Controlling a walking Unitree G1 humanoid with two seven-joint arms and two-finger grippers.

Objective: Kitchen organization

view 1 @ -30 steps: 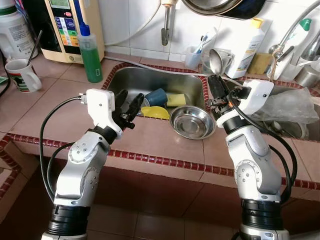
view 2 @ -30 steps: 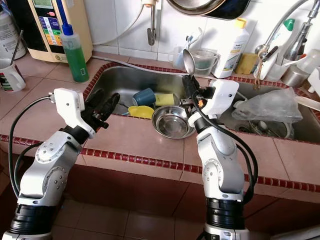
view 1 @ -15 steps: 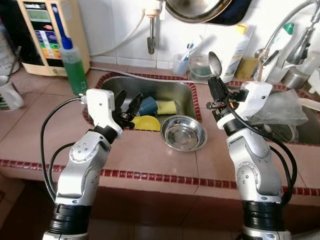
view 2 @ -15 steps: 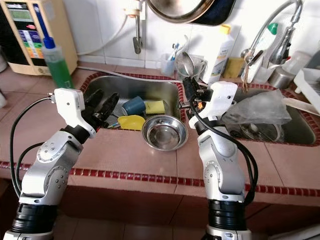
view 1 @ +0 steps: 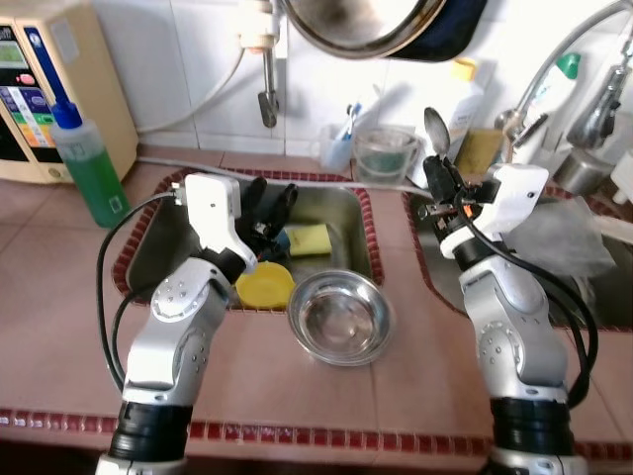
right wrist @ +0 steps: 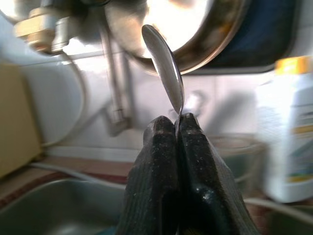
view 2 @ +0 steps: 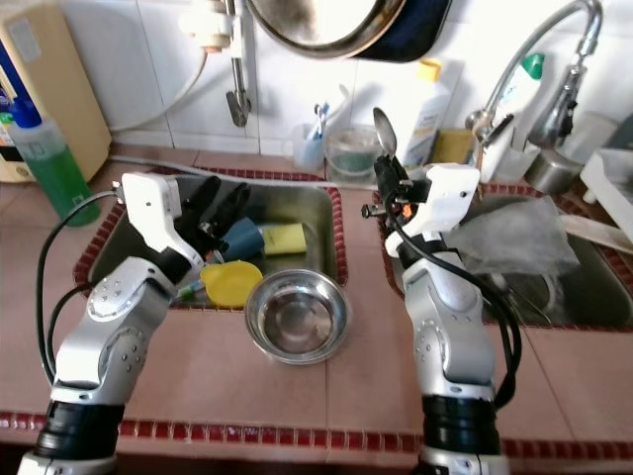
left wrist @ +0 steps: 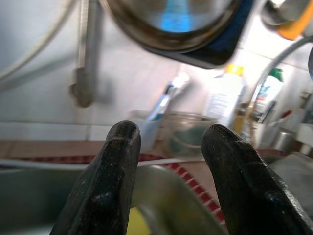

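My right gripper (view 1: pixel 442 178) is shut on a metal spoon (view 1: pixel 435 130), held upright with its bowl on top, above the tiled strip between the two sinks; the spoon (right wrist: pixel 165 68) rises from the closed fingers (right wrist: pixel 161 147) in the right wrist view. My left gripper (view 1: pixel 267 203) is open and empty above the left sink (view 1: pixel 341 213), its fingers (left wrist: pixel 112 166) spread apart. A steel bowl (view 1: pixel 339 317) sits on the counter at the sink's front rim. In the sink lie a yellow lid (view 1: pixel 265 286), a yellow sponge (view 1: pixel 309 238) and a blue cup (view 2: pixel 242 237).
A green soap bottle (view 1: pixel 86 171) and a beige appliance (view 1: pixel 59 79) stand at the left. A clear measuring jug (view 1: pixel 385 152), a toothbrush cup (view 1: pixel 336 145) and a white bottle (view 1: pixel 458 109) line the back wall. A pan (view 1: pixel 356 22) hangs overhead. The right sink holds a plastic bag (view 1: pixel 574 237) under a tap (view 1: pixel 564 59).
The camera has moved closer to and over the counter, so the whole scene has shifted down. Both grippers now reach further over the sinks. The spoon stays gripped.
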